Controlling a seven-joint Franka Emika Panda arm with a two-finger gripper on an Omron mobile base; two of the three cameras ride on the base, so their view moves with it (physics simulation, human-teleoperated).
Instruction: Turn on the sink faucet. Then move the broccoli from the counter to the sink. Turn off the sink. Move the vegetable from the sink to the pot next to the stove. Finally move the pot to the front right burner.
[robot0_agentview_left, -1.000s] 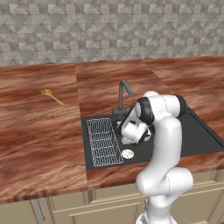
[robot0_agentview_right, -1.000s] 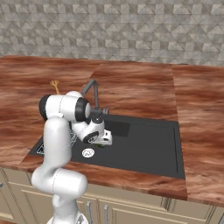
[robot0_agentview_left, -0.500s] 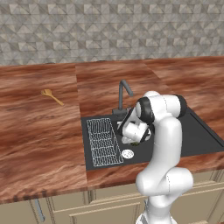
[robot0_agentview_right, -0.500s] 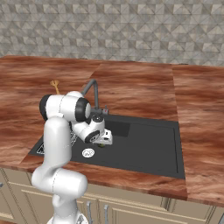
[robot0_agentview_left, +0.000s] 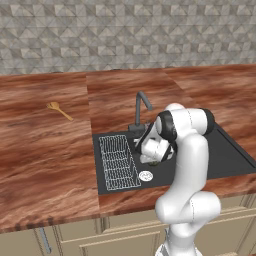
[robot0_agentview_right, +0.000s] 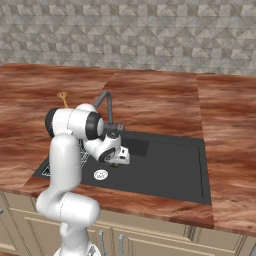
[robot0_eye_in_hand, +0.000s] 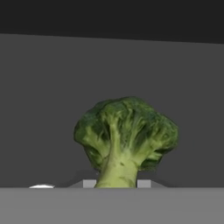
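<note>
The broccoli, a green floret on a pale stem, lies on its side on the black floor of the sink. My gripper is shut on its stem, with a light pad pressed against each side. From the base cameras my hand reaches low into the sink, just right of the round silver drain, and a bit of green broccoli shows under it. The dark sink faucet rises behind the hand. The pot and the stove are out of view.
A white wire rack lies on the sink's left draining side. A wooden spoon rests on the reddish-brown counter to the far left. The faucet spout arches close above my wrist. Beige cabinets run below the counter's front edge.
My hand has stayed low at the same spot in the basin. Its fingers have closed in on the broccoli stem.
</note>
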